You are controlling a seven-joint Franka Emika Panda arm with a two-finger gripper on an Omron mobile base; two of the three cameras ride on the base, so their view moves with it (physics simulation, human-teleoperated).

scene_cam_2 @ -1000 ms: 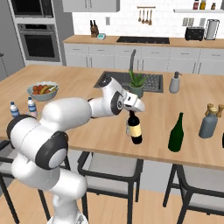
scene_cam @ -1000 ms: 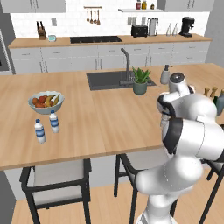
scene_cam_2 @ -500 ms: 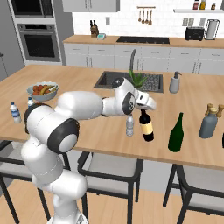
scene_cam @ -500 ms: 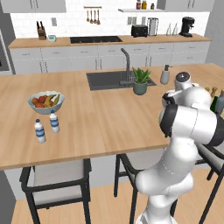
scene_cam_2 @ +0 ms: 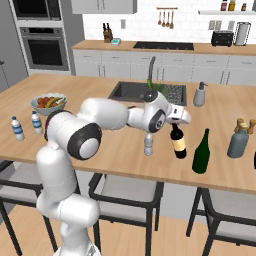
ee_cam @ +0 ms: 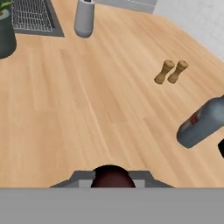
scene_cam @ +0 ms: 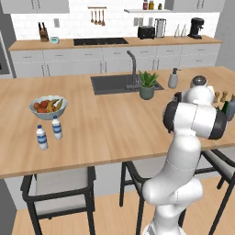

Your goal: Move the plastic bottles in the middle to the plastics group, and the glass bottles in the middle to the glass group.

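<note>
Right base view: green bottle (scene_cam_2: 202,152) stands beside the carried wine bottle (scene_cam_2: 177,143).

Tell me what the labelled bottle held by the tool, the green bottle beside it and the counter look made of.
Labelled bottle: apparently dark, near-black glass with a tan paper-like label. Green bottle: likely glass, deep green, smooth, with a wine-bottle shape. Counter: light wood look, with plank seams and grain, matte. All rendered, so these are guesses from appearance.

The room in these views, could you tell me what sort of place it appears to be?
It looks like a home kitchen, rendered rather than real: a wooden island counter with a built-in sink, a wall oven, and a fruit bowl.
</note>
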